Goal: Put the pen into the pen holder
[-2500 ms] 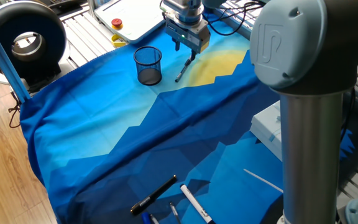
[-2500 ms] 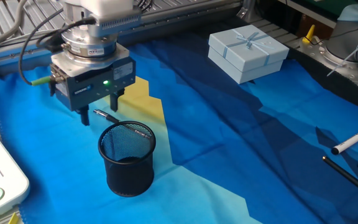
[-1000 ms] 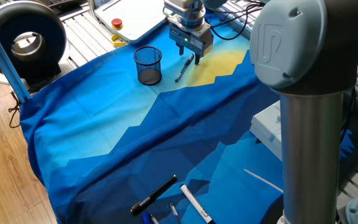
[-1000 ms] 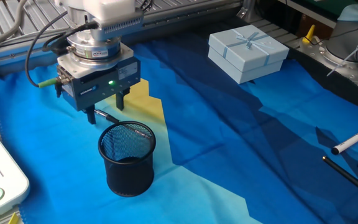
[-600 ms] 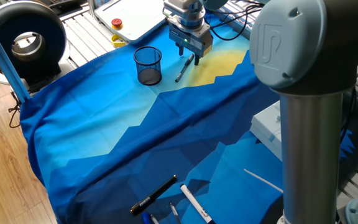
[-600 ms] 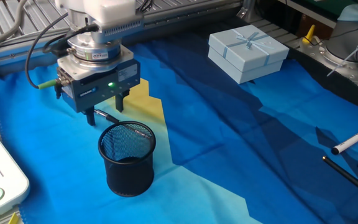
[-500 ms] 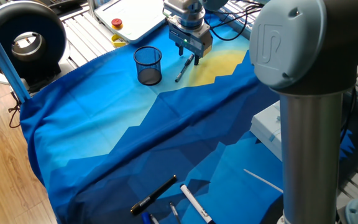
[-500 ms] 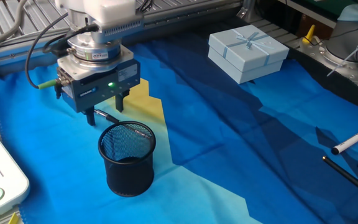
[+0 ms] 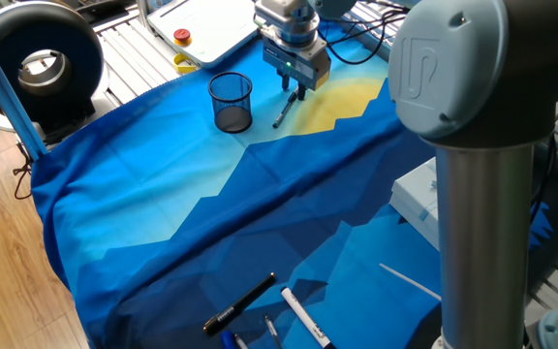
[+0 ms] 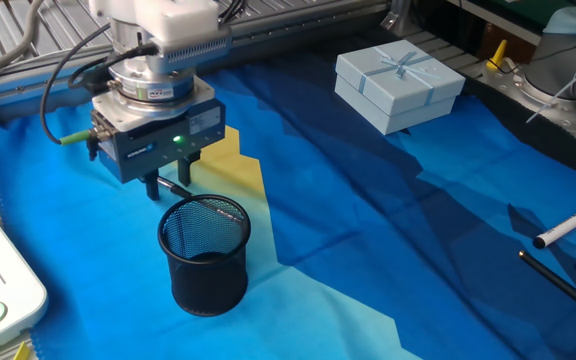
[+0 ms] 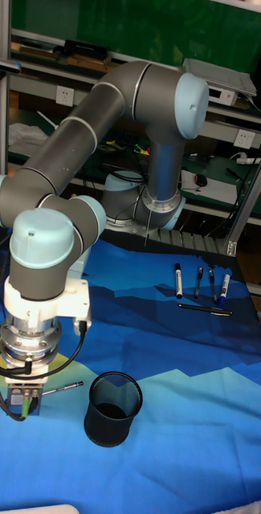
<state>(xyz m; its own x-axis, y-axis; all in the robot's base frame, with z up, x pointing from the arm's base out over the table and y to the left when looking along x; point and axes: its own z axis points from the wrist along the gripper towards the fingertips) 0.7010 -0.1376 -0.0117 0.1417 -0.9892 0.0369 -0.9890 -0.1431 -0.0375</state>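
The gripper (image 10: 170, 185) is down low over the blue and yellow cloth (image 9: 163, 194), its two dark fingers (image 10: 152, 186) standing on either side of the pen (image 9: 283, 110) with a narrow gap between them; whether the pads are actually pressing on the barrel I cannot tell from here. The pen lies flat on the cloth near the edge of the yellow patch, one end under the fingers and the rest sticking out toward the pen holder (image 10: 204, 256). From the tall view the pen (image 11: 63, 388) pokes out sideways from under the gripper (image 11: 24, 401), its tip pointing at the holder (image 11: 112, 408). The pen holder stands upright just beside the gripper, a black mesh cup with nothing visible inside it. A green light glows on the gripper body. Farther off on the cloth sits a pale blue gift box (image 10: 398, 82) with a ribbon, and at the far end of the table a black marker (image 9: 240, 303) and a white marker with a black cap (image 9: 304, 318) lie among a few other pens, well apart from the holder
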